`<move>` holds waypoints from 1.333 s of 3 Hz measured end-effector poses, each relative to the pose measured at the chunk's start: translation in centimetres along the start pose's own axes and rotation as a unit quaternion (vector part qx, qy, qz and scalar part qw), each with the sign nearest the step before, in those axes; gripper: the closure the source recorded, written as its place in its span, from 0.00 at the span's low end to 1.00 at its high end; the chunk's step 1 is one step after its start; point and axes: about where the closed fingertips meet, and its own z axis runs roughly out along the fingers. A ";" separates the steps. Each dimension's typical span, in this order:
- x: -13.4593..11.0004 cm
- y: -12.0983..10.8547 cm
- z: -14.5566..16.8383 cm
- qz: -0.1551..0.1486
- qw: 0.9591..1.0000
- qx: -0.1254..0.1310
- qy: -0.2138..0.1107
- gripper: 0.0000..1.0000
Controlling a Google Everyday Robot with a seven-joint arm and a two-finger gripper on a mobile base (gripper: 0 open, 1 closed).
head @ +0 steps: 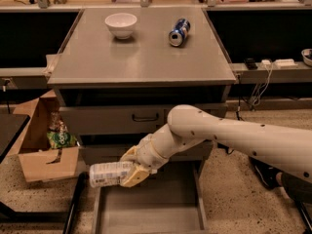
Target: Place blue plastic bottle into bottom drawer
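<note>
My gripper [127, 170] is shut on the blue plastic bottle [108, 174], a clear bottle with a whitish label. It holds the bottle lying sideways, its free end pointing left. The bottle hangs over the back left corner of the open bottom drawer [151, 209], a wide shallow grey tray pulled out toward me. The bottle's left end reaches slightly past the drawer's left wall. My white arm [229, 138] comes in from the right, across the cabinet front.
A white bowl [121, 24] and a blue soda can [179, 31] lying on its side are on the cabinet top [141, 57]. A drawer with a black handle [145, 117] is shut above. A cardboard box [43, 147] with a green bag stands on the floor at left.
</note>
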 end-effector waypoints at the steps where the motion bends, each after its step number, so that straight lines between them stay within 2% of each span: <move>1: 0.0 0.0 0.0 0.000 1.000 0.000 0.000 1.00; 2: 2.8 -0.3 2.9 -0.004 1.000 0.021 0.015 1.00; 3: 7.0 -0.8 7.6 0.014 0.999 0.036 0.012 1.00; 4: 11.5 -1.6 12.5 0.042 0.999 0.032 0.010 1.00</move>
